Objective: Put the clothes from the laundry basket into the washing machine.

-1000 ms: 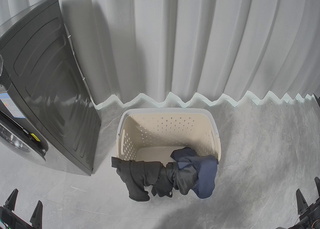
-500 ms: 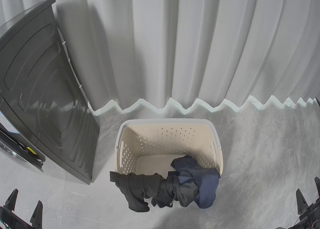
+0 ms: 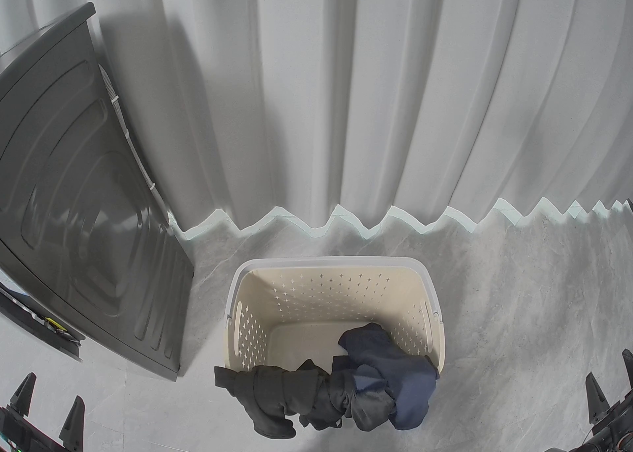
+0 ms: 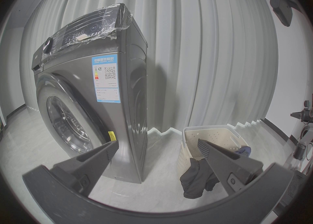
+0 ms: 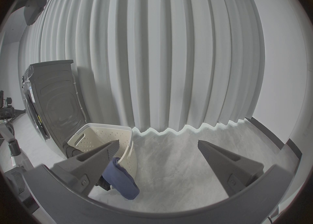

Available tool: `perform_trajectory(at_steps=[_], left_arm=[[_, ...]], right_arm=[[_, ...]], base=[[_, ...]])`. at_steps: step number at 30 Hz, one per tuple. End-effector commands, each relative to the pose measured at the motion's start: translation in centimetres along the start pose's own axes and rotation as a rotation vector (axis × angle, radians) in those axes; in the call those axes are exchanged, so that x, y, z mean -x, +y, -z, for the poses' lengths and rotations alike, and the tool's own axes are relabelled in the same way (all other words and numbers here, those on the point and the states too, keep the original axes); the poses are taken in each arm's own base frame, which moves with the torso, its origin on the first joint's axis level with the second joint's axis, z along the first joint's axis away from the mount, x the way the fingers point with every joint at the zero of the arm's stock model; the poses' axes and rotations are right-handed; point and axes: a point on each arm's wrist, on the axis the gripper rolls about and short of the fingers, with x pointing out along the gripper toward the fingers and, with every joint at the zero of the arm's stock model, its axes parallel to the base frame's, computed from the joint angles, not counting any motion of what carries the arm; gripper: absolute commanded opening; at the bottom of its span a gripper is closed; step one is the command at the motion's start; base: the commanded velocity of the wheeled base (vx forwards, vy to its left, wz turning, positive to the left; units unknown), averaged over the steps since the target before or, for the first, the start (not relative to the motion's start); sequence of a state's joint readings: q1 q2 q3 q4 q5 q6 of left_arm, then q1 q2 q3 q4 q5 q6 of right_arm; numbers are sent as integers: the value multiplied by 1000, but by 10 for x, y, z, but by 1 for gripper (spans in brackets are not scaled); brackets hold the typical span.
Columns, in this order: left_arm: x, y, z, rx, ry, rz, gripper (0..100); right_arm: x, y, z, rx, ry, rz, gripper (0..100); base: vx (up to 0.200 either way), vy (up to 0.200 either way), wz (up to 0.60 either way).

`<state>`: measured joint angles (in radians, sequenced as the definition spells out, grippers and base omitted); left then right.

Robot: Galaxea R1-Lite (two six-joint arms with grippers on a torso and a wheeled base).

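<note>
A cream laundry basket (image 3: 333, 267) stands on the floor ahead of me. Over its near rim hang a dark grey garment (image 3: 277, 394) and a blue garment (image 3: 399, 374). The grey washing machine (image 3: 72, 209) stands to the basket's left, and its round door (image 4: 68, 123) is closed. My left gripper (image 3: 47, 400) is low at the near left, open and holding nothing, well short of the basket (image 4: 212, 135). At the near right my right gripper (image 3: 610, 367) is open too, with the basket (image 5: 97, 136) and blue garment (image 5: 122, 179) off to its side.
A white pleated curtain (image 3: 330, 78) closes off the back behind basket and machine. Grey marbled floor (image 3: 527, 288) lies open to the basket's right and near side. A narrow strip of floor separates machine and basket.
The whole head view has shifted: basket and curtain hem sit lower in the picture and the machine farther left. The camera moved; the clothes and both grippers look unchanged.
</note>
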<state>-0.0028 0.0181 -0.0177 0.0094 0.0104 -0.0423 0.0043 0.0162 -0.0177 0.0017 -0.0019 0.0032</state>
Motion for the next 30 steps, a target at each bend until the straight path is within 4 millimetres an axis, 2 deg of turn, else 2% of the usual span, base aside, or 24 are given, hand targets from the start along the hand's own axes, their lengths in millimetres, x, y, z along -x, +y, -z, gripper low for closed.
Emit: perform_trajectory(at_steps=[1,12,17,30], left_arm=[[0,0,4,1,-4,0,100],[0,0,4,1,-4,0,100],[0,0,4,1,-4,0,100],[0,0,4,1,-4,0,100]], right_arm=[[0,0,5,0,1,-1,100],[0,0,5,0,0,-1,100],[0,0,5,0,0,-1,100],[0,0,5,0,0,-1,100]], base=[[200,0,0],[18,0,0],[200,0,0],[0,0,0]])
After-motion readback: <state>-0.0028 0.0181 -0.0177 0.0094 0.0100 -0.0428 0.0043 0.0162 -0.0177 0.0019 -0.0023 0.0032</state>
